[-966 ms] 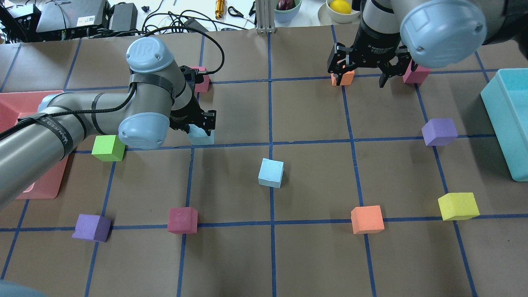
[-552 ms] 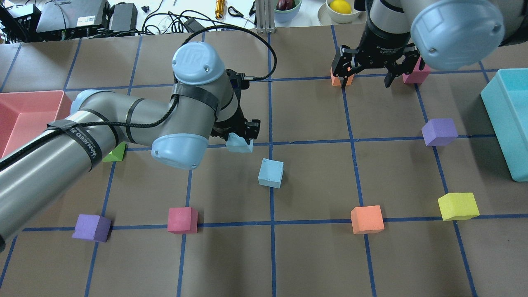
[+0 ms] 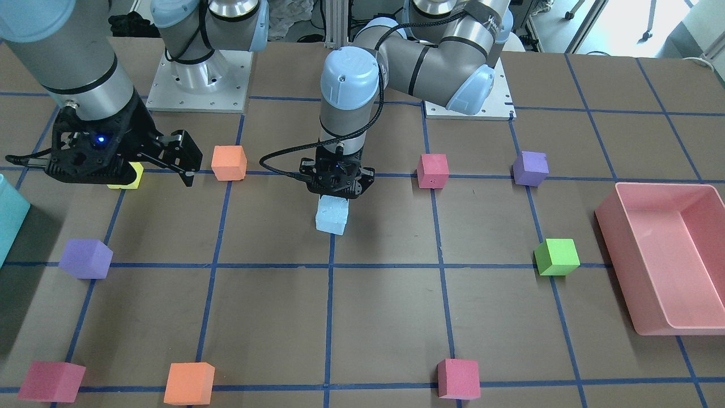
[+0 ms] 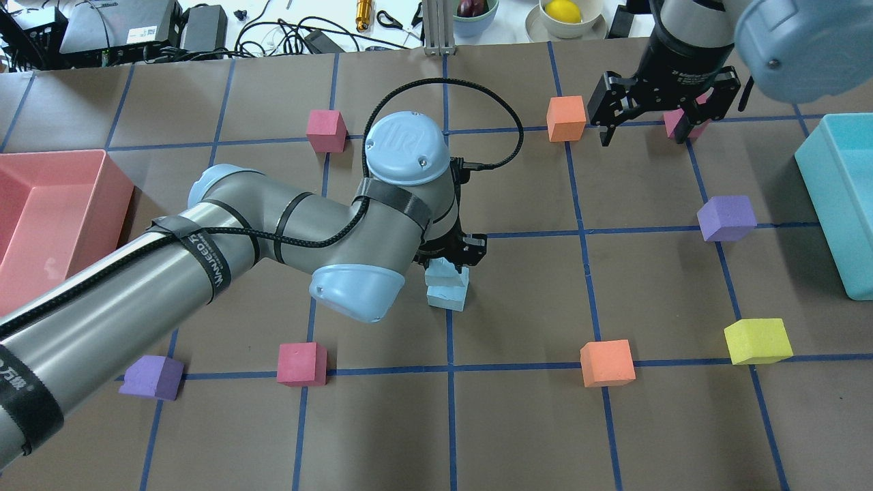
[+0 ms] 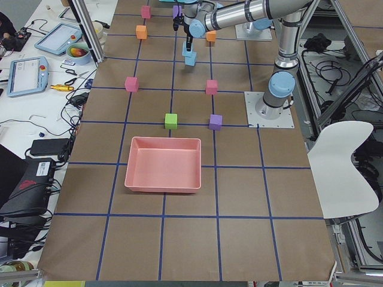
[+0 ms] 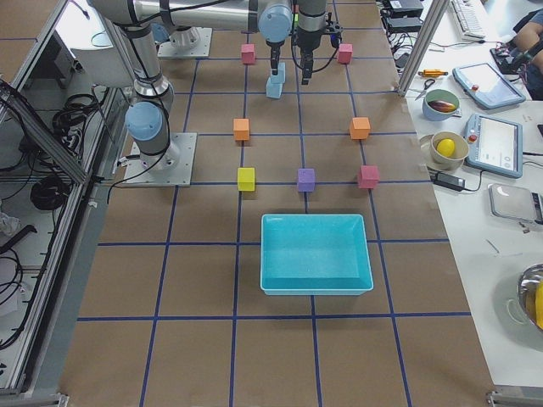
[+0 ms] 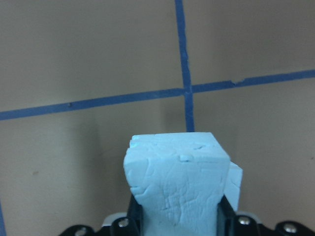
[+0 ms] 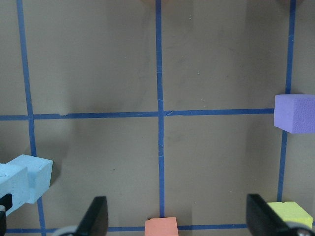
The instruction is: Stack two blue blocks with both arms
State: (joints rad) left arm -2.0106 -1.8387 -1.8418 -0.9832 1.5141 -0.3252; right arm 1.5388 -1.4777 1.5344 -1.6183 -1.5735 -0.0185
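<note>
My left pincer (image 3: 337, 194) is clamped on one pale sky-blue foam cube (image 7: 174, 182), with its jaws pressed against two opposite faces. It hangs directly over the second pale sky-blue foam cube (image 4: 447, 299). That one sits on the brown paper-covered surface (image 4: 518, 423), close to a crossing of the blue tape grid (image 4: 532, 233) near the middle.

From the overhead and front cameras the two cubes read as one short column. I cannot tell whether the foam faces are touching or just apart. The left wrist camera shows a strip of the lower cube peeking out past one side of the held one. I judge the placement to be slightly off-centre and perhaps a touch twisted.

The right pincer (image 4: 646, 135) is spread wide with nothing in it. It hangs over the middle of the right half of the surface, well apart from the stack.

The step in hand, as I read it, is setting the top cube down. To do it well I would nudge sideways until that strip disappears from the wrist view, then square the edges. After that I would descend slowly until the foam just meets without squashing. I would open evenly so neither side drags the cube, then lift straight up. Foam is light and grippy, so a sideways exit could topple it. I would leave the right arm parked.
</note>
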